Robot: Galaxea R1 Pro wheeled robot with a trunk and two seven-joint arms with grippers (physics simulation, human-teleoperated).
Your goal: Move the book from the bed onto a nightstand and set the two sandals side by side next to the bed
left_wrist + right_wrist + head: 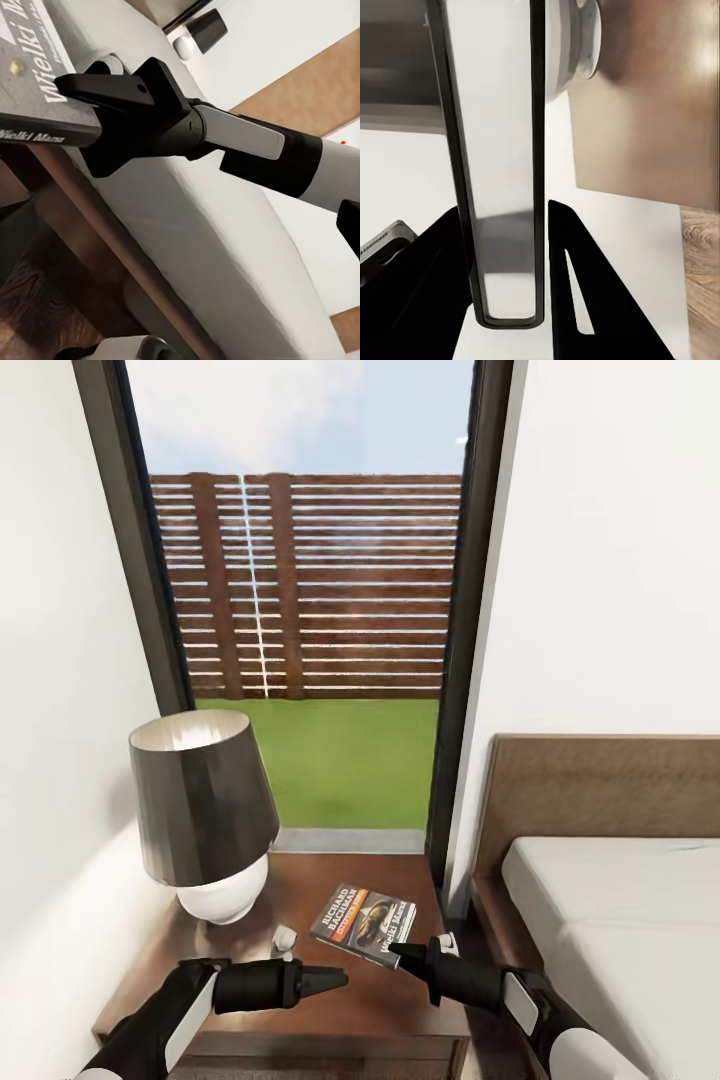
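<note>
**Book at the nightstand, not yet let go**

Over the nightstand (300, 1000), just right of the lamp (205, 810), the book (362, 924) is held in the air, flat or nearly so, cover up, "RICHARD BACHMAN" readable. Right gripper (398, 954) is at the book's near edge. In the left wrist view its dark fingers (112, 86) sit above and below the book's edge (37, 90), so right claw looks clamped on the book. Right wrist view agrees: a thin pale slab (502, 187), prob. the book seen edge-on, stands between the two black fingers (585, 300).

Left gripper (335, 979) hovers low over the nightstand top, just left of the book, not touching it. Its tips look drawn together to a point w/ nothing in them, though the angle is poor.

Bed (620, 920) is at right, grey mattress bare in the part shown. The small white piece between lamp base and left arm is part of that arm's wrist.

Progress, as I judge it:
- Book part approx. done. It's off the bed and just over the nightstand. It doesn't rest on the wood yet.
- Left to do: set the book down, open right claw, pull arm back w/o dragging the book off the front edge.
- Sandals part: no sign of progress in these pics, so I count it as still open. Both need setting side by side by the bed.
</note>
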